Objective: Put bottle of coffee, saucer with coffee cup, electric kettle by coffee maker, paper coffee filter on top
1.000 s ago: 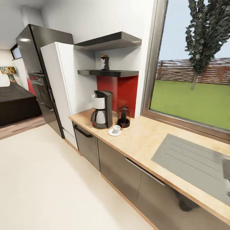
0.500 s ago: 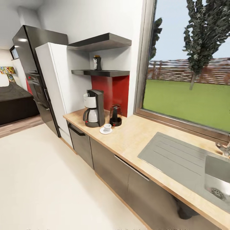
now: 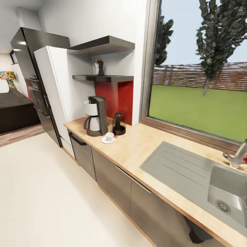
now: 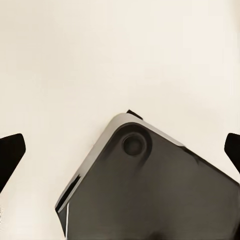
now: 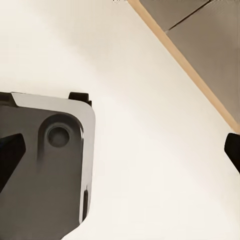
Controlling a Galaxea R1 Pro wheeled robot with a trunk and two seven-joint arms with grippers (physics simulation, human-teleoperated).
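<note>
The black and white coffee maker (image 3: 95,116) stands on the wooden countertop (image 3: 144,151) near its far left end. A white coffee cup (image 3: 109,136) sits on a white saucer (image 3: 107,140) just in front of it. The dark electric kettle (image 3: 119,123) stands beside the coffee maker against the red backsplash. Up on the lower shelf (image 3: 103,78) stands the bottle of coffee (image 3: 99,67). My left gripper (image 4: 120,157) hangs open over the floor and my own base. My right gripper (image 5: 120,155) is also open, with nothing between its fingers.
A grey sink (image 3: 226,192) with drainboard and a tap (image 3: 238,156) fills the counter's right part. A white cabinet (image 3: 55,96) and dark fridge (image 3: 31,79) stand left of the counter. Pale floor (image 3: 44,192) stretches before the cabinet fronts (image 5: 200,35).
The whole picture has shifted left as the camera moved, bringing more of the sink and tap into view. The things on the counter and shelf stay where they were.
</note>
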